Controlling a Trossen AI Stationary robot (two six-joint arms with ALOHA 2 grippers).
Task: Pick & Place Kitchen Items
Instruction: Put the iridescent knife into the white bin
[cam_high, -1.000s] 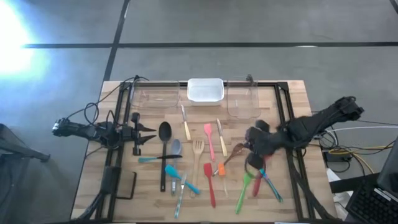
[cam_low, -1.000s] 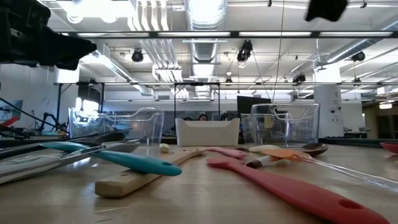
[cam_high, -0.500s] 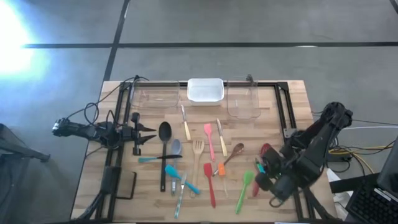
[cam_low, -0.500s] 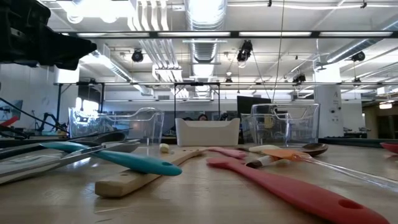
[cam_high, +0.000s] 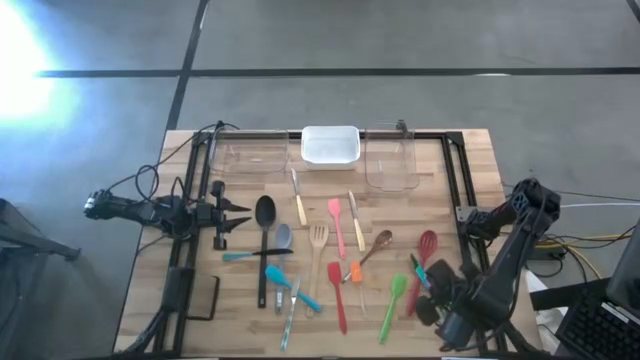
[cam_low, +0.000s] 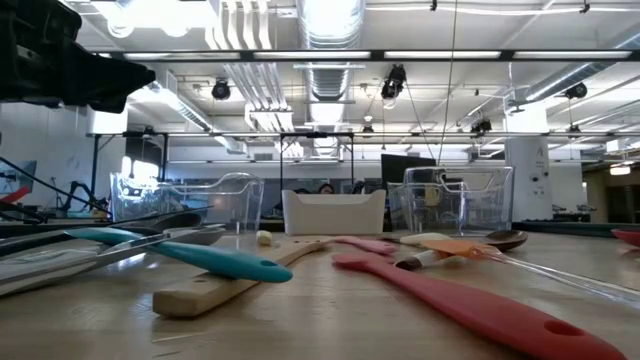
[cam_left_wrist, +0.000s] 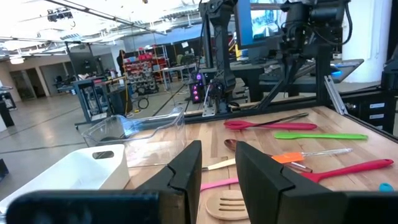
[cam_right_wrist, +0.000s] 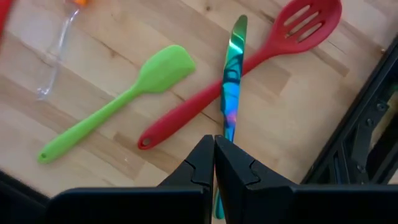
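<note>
We see the right claw (cam_right_wrist: 214, 149) pinched together, empty, above an iridescent metal knife (cam_right_wrist: 231, 81) crossing a red slotted plastic spoon (cam_right_wrist: 249, 62) beside a green silicone spatula (cam_right_wrist: 124, 99) on the wooden surface (cam_right_wrist: 112, 43). Descending without parting could jab the knife and scatter both. The left claw (cam_left_wrist: 217, 165), slightly apart, waits far off.

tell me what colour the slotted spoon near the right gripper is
Red. The slotted spoon shows best in the right wrist view.

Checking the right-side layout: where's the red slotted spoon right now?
In the high view the red slotted spoon lies on the table's right side, between the green spatula and the right gripper, with an iridescent knife crossing its handle.
</note>
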